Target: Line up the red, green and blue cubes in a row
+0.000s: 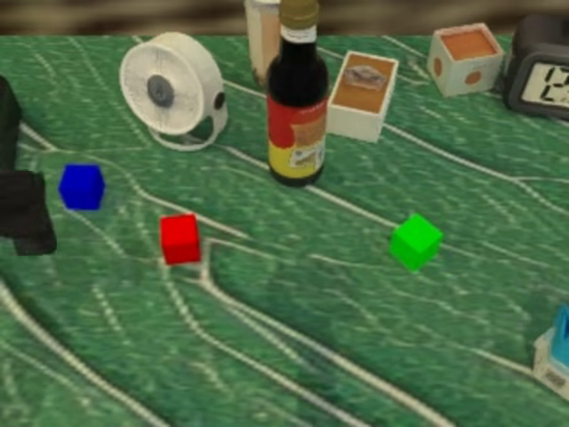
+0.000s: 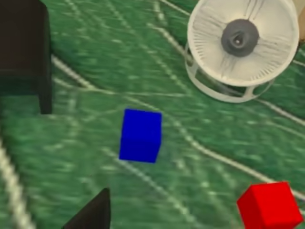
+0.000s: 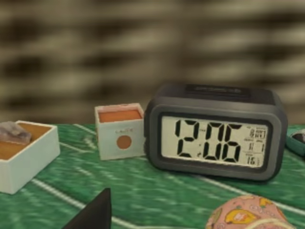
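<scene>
Near edge: pale-blue-and-white carton [image 1: 556, 351] at the table's 4 o'clock, cut off by the frame. Nothing else down there.

Mid table: red cube [image 1: 180, 238] at 9 o'clock of centre, green cube [image 1: 415, 241] at 3 o'clock, well apart from it. Blue cube [image 1: 82, 187] sits at 10 o'clock from the red one, near it, not touching. All three flat on the cloth, no row yet: blue is further back than the other two.

Left gripper [image 1: 22, 209] is at the left edge, just beside the blue cube at its 9 o'clock. In the left wrist view only one dark fingertip shows, blue cube [image 2: 140, 135] ahead of it, untouched; red cube [image 2: 269, 206] off to the side. So left jaws: empty.

Right gripper: only one dark fingertip [image 3: 93, 214] shows in its wrist view, can't tell its state.

Far side, clutter: white hamster wheel [image 1: 173, 89] at 11, dark sauce bottle [image 1: 298, 93] at 12 between the cubes' gap and the back row, white box with brown top [image 1: 363, 96], small white box with orange top [image 1: 465, 58], digital clock [image 1: 540, 80] at 2.

Surface: green cloth [image 1: 293, 356] with white contour lines. Blurred brown striped backdrop behind.
</scene>
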Motion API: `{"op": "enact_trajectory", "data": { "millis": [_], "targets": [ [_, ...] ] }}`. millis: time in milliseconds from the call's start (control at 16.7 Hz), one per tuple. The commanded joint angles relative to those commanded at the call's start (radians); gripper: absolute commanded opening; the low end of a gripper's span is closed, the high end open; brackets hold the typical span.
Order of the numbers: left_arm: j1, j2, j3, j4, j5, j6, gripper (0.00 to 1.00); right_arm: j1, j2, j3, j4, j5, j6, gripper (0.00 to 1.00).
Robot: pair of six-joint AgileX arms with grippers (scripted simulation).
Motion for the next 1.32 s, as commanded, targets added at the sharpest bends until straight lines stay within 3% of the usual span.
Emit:
{"op": "enact_trajectory", "data": {
  "millis": [420, 780, 1020, 1320],
  "targets": [
    [-0.129, 0.758, 0.553, -0.398, -0.001, -0.176, 1.00, 0.000, 0.000, 0.000, 0.000, 0.000, 0.000, 1.00],
    [-0.215, 1.225, 0.932, -0.654, 0.000, -0.295, 1.00, 0.000, 0.000, 0.000, 0.000, 0.000, 0.000, 1.00],
    [-0.246, 1.394, 1.077, -0.743, 0.001, -0.339, 1.00, 0.000, 0.000, 0.000, 0.000, 0.000, 0.000, 1.00],
    [-0.251, 1.418, 1.102, -0.756, 0.001, -0.346, 1.00, 0.000, 0.000, 0.000, 0.000, 0.000, 0.000, 1.00]
  ]
}}
